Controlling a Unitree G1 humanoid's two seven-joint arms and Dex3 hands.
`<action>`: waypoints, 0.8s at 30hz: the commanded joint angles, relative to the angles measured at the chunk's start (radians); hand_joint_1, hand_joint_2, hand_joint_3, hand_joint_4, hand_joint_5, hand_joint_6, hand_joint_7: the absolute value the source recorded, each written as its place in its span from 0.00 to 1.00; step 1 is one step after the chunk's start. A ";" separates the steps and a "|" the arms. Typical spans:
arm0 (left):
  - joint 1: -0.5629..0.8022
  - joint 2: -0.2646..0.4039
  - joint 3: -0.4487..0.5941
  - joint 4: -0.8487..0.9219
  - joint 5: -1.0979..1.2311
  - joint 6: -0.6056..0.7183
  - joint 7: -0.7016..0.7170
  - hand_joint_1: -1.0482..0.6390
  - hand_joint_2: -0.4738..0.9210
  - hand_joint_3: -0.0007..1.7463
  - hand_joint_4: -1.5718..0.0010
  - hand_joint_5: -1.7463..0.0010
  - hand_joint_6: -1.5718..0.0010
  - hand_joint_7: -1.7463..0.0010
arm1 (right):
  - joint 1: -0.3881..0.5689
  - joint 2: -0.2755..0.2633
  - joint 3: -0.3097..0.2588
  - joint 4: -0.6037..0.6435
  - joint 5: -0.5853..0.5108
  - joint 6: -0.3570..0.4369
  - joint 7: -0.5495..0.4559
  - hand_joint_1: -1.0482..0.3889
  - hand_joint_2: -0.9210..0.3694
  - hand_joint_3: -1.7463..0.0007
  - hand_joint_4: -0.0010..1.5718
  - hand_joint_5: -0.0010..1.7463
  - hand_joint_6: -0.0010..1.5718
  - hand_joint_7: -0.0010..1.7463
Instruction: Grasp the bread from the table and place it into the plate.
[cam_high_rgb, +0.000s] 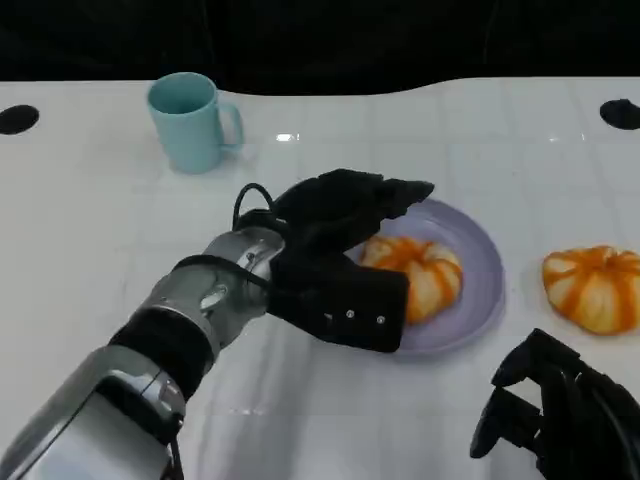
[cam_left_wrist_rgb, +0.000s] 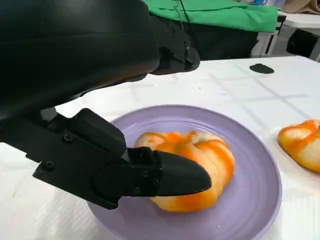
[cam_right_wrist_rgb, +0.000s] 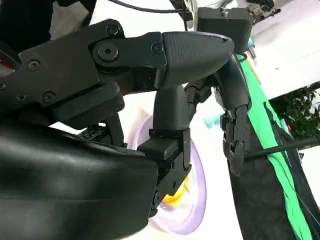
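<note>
Left forearm reached diagonally across the table from the lower left, silver casing with black cuffs. Left hand hovered at the near-left rim of the plate, fingers spread on either side of the bread. From the left wrist view, one fingertip lay just in front of the bread; whether it touched could not be told, and the hand looked open, gripping nothing. Bread sat in the plate, left of centre: a rounded, lobed roll, pale crust with glossy orange stripes. Plate was round, shallow, smooth lilac. A second, similar roll lay on the table right of the plate. Right hand hovered above the table at the near right, fingers loosely apart, holding nothing. A pale teal mug stood upright at the far left. Table was glossy white, faintly gridded.
</note>
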 joint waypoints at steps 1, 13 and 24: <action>-0.016 0.029 0.009 -0.038 -0.012 0.005 -0.041 0.02 1.00 0.36 0.99 0.99 0.95 0.99 | 0.001 -0.011 -0.010 -0.004 0.005 -0.004 0.001 0.37 0.00 0.76 0.39 1.00 0.29 0.94; 0.086 0.090 0.080 -0.191 -0.118 -0.041 -0.111 0.06 1.00 0.33 0.95 0.96 0.94 0.98 | 0.004 -0.012 -0.015 -0.005 0.010 -0.004 0.005 0.37 0.00 0.76 0.39 1.00 0.29 0.94; 0.275 0.107 0.216 -0.366 -0.383 -0.115 -0.250 0.13 1.00 0.27 0.89 0.92 0.89 0.97 | 0.006 -0.011 -0.016 -0.007 0.009 -0.002 0.005 0.38 0.00 0.75 0.40 1.00 0.30 0.93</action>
